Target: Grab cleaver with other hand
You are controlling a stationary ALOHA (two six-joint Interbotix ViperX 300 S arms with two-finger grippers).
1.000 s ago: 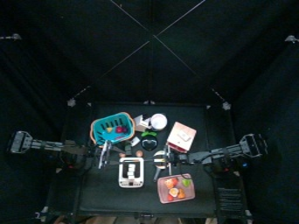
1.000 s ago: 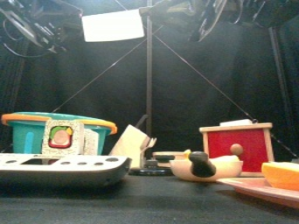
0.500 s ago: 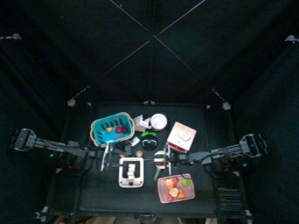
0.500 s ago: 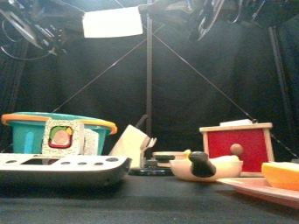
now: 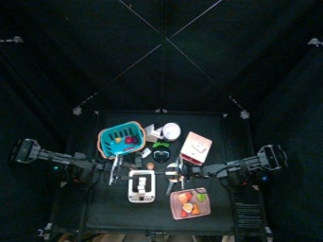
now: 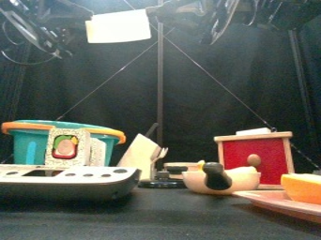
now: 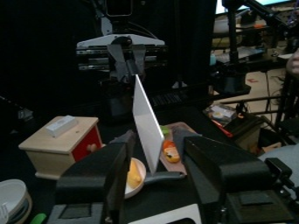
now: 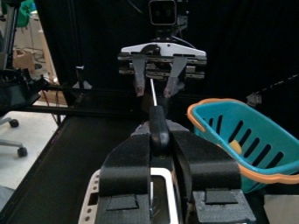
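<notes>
Our right gripper (image 7: 121,54) clamps the cleaver (image 7: 146,118) above the frying pan in the left wrist view. In the right wrist view our left gripper (image 8: 162,68) faces it, jaws spread — handover pending, we judge, left grasp not made.

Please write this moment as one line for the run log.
phase: handover | right gripper: shut on cleaver | left gripper: open, either side of blade | transfer: not yet done

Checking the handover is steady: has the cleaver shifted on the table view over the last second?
No. In the top view the cleaver sits in the same spot between the two arms, right of the white toaster and just above the plate, as before.
</notes>
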